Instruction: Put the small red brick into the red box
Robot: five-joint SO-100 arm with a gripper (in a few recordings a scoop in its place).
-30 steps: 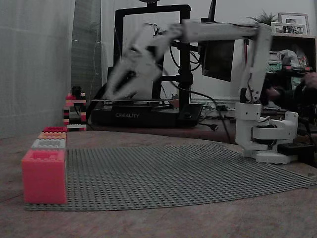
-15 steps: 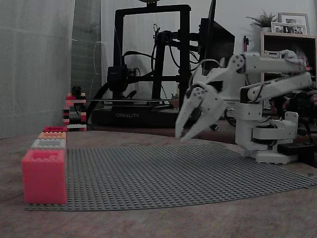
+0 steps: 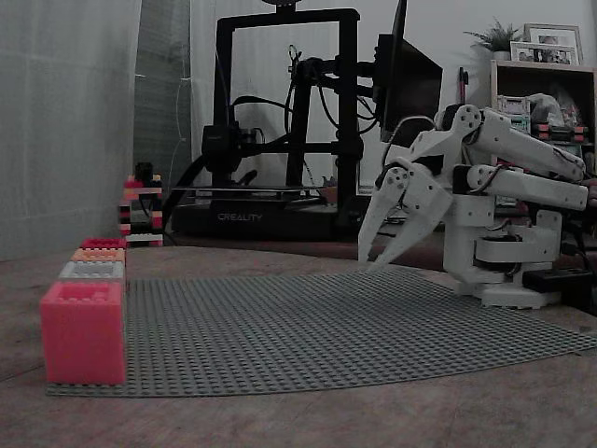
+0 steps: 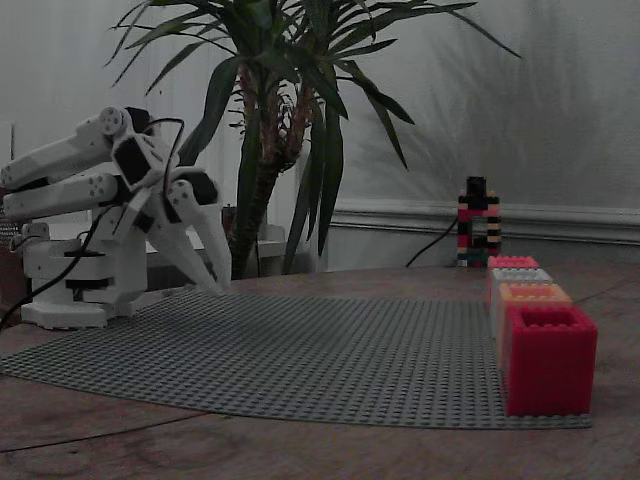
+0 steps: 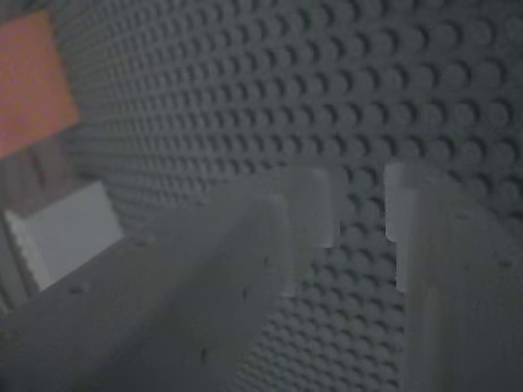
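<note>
Where the grey studded baseplate (image 3: 317, 322) covers the dim, seemingly wooden table (image 3: 373, 420), the empty gripper (image 3: 378, 261) hangs shut.

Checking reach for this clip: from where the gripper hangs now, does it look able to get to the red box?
Probably yes. The shut gripper hangs by the arm's base, and bare grey baseplate lies between it and the red box, at the row's far end.
</note>
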